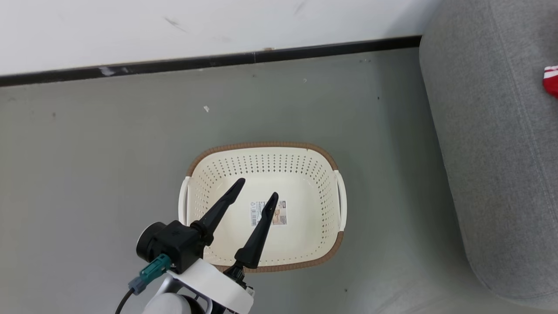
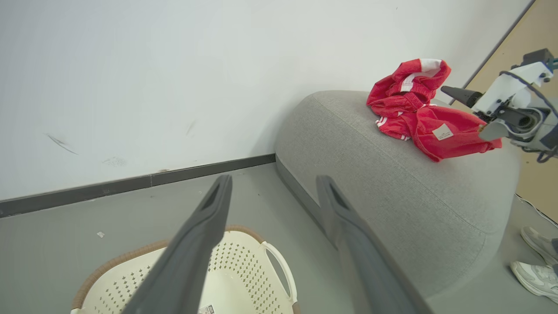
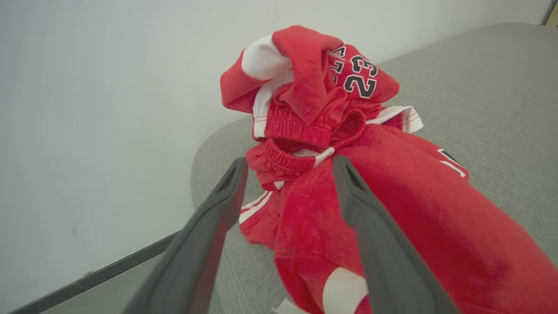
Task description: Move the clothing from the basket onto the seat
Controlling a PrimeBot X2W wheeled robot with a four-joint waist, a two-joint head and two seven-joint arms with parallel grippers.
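The clothing (image 3: pixel 314 109), red with white panels and dark numerals, lies in a heap on the grey seat (image 3: pixel 501 87). My right gripper (image 3: pixel 290 163) is open around the near edge of the heap, its right finger against the cloth. From the left wrist view the clothing (image 2: pixel 418 117) sits on top of the seat (image 2: pixel 392 183), with my right gripper (image 2: pixel 462 109) at its right side. The cream basket (image 1: pixel 261 150) stands on the floor with just a paper label inside. My left gripper (image 1: pixel 256 188) hangs open above it, holding nothing. A corner of the clothing (image 1: pixel 551 80) shows on the seat (image 1: pixel 492 131).
A white wall with a dark skirting strip (image 1: pixel 218 61) runs behind the basket. Grey floor (image 1: pixel 87 152) surrounds the basket. A person's pale shoes (image 2: pixel 536 261) stand on the floor beyond the seat's far side.
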